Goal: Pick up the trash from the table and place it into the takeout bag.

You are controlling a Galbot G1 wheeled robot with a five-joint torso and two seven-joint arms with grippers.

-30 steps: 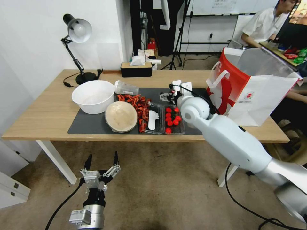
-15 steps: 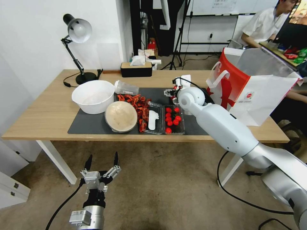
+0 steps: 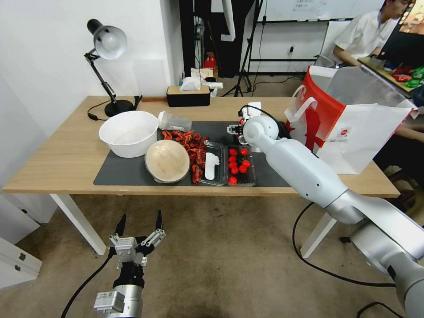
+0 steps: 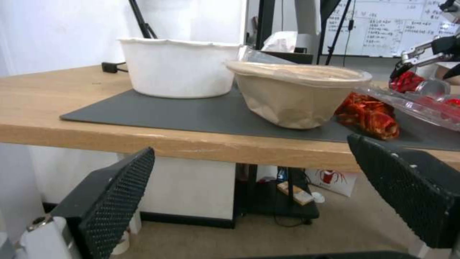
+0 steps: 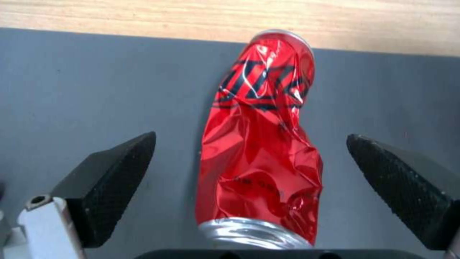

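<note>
A crushed red drink can (image 5: 258, 144) lies on the dark grey mat (image 5: 96, 90), between the fingers of my open right gripper (image 5: 250, 138), and neither finger touches it. In the head view the right gripper (image 3: 236, 130) hovers at the mat's far right, beside the red-and-white takeout bag (image 3: 349, 123) standing on the table (image 3: 66, 154). A round beige dish (image 3: 167, 160) leans at the mat's front. A clear plastic cup (image 3: 174, 121) lies on its side behind it. My left gripper (image 3: 140, 217) hangs open below the table's front edge, over the carpet.
A big white bowl (image 3: 129, 132) stands left of the dish. Red shell scraps (image 3: 187, 141) and clear trays of tomatoes (image 3: 240, 165) lie mid-mat. A desk lamp (image 3: 108, 44) and a tissue box (image 3: 188, 95) stand at the table's back. A person sits at the back right.
My right arm has reached farther over the mat, its wrist moving toward the far side by the bag. The left arm has stayed put.
</note>
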